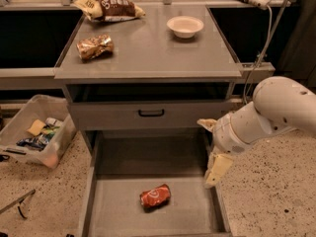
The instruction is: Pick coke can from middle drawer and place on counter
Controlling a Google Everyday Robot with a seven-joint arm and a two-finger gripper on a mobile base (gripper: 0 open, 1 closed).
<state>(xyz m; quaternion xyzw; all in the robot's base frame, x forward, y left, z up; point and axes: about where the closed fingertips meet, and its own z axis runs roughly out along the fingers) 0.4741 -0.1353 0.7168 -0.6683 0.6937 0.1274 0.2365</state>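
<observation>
One red coke can [155, 197] is lying on its side on the flat floor of the middle drawer [148, 157], which is standing pulled out in the lower centre of the frame; the can is sitting near the front, slightly right of the middle, and touching nothing else. One white robot arm [269, 115] is reaching in from the right edge. Its gripper [206, 153] is hanging over the drawer's right wall, above and to the right of the can and apart from it, with its two cream fingers [217, 168] spread wide and grasping nothing. Above the open drawer, a shut drawer front [197, 115] is showing a black handle [151, 113]. On the grey counter [153, 53] in the upper centre, a white bowl [185, 26] is resting at the right rear, a brown-and-yellow chip bag [108, 6] at the left rear, and a shiny gold-brown snack packet [95, 47] nearer the left edge. At lower left, a clear plastic bin [29, 149] of oddments is sitting on the speckled floor [266, 201].
</observation>
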